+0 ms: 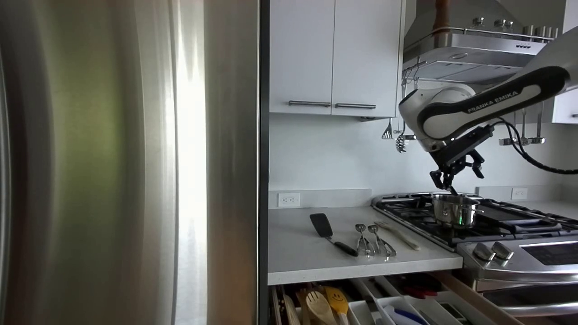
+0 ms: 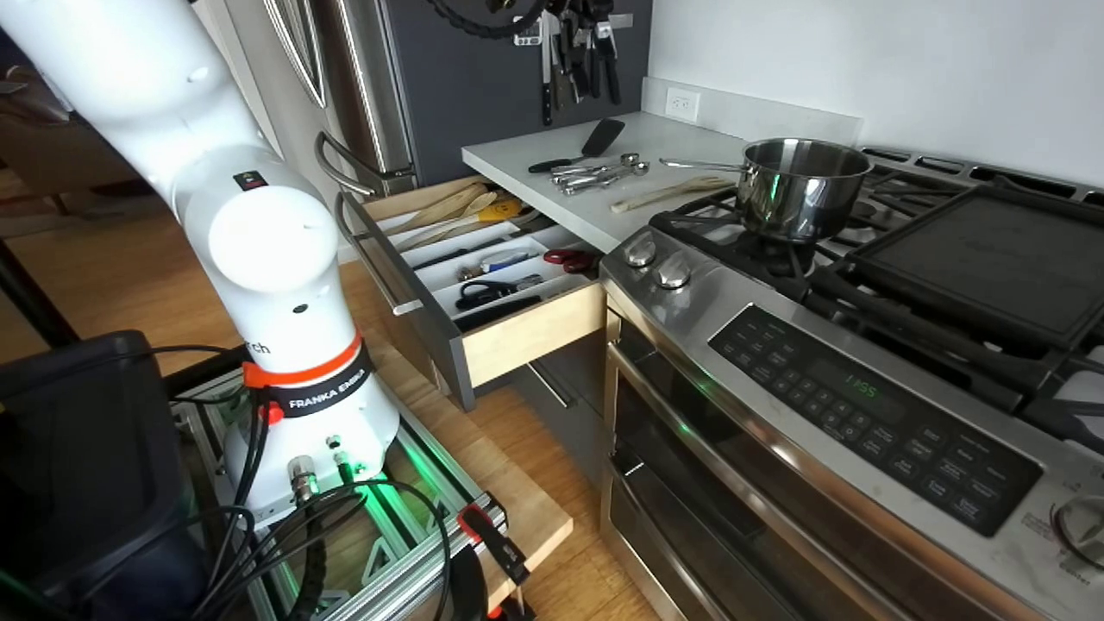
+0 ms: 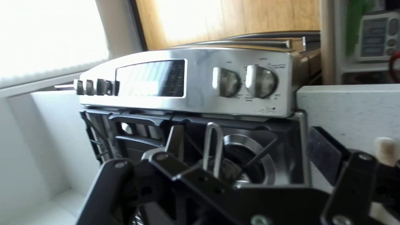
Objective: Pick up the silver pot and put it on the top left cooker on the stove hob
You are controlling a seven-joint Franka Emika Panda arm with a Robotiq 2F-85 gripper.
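The silver pot (image 1: 455,211) stands upright on the left section of the stove hob (image 2: 953,354), over the black grates. In an exterior view the pot (image 2: 802,194) has its long handle toward the counter side. The top left cooker (image 1: 423,201) is partly visible behind the pot. My gripper (image 1: 459,181) is open, high up and to the counter side of the pot, clear of its rim. In the wrist view the open gripper (image 3: 250,146) has the pot's looped handle (image 3: 213,147) between its fingers, nearer the left one; the pot's body is hidden there.
Beside the hob, the counter (image 2: 664,142) holds a black spatula (image 2: 602,138), metal scoops (image 2: 599,174) and a wooden utensil (image 2: 671,194). An open drawer (image 2: 535,345) of utensils juts out below. A flat griddle (image 2: 992,259) covers the hob's middle. The range hood (image 1: 478,54) hangs above.
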